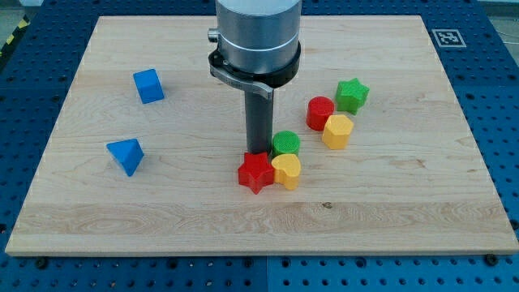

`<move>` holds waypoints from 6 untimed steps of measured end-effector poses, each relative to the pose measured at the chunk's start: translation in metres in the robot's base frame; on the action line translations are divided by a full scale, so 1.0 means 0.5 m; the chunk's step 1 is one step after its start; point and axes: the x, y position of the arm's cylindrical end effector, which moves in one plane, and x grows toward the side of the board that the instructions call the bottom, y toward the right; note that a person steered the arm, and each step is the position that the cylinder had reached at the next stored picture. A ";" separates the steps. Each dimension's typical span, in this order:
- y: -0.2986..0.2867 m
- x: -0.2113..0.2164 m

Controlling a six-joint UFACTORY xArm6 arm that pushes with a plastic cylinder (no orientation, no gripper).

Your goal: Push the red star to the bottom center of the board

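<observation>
Hiding behind the red star [255, 171], my tip [259, 153] is covered by the star's top edge; whether they touch can't be made out. No end effector here, only a bare rod, so nothing opens or closes. Arm body is cut off at the view's top. Red star sits just below board [389, 203] centre, touching a yellow block [286, 170] on its right; a green round block [285, 144] sits just above that one. Further right: red round block [320, 112] touching a yellow hexagon-like block [338, 130], green star [353, 94] near them. Two blue blocks on the left, upper [148, 85] and lower [126, 154], well apart. Count: two red, two yellow, two green, two blue. Desk is blue, with holes [503, 97].
</observation>
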 end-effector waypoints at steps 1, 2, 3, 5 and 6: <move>0.000 0.013; 0.000 0.061; 0.000 0.098; 0.000 0.111; 0.000 0.167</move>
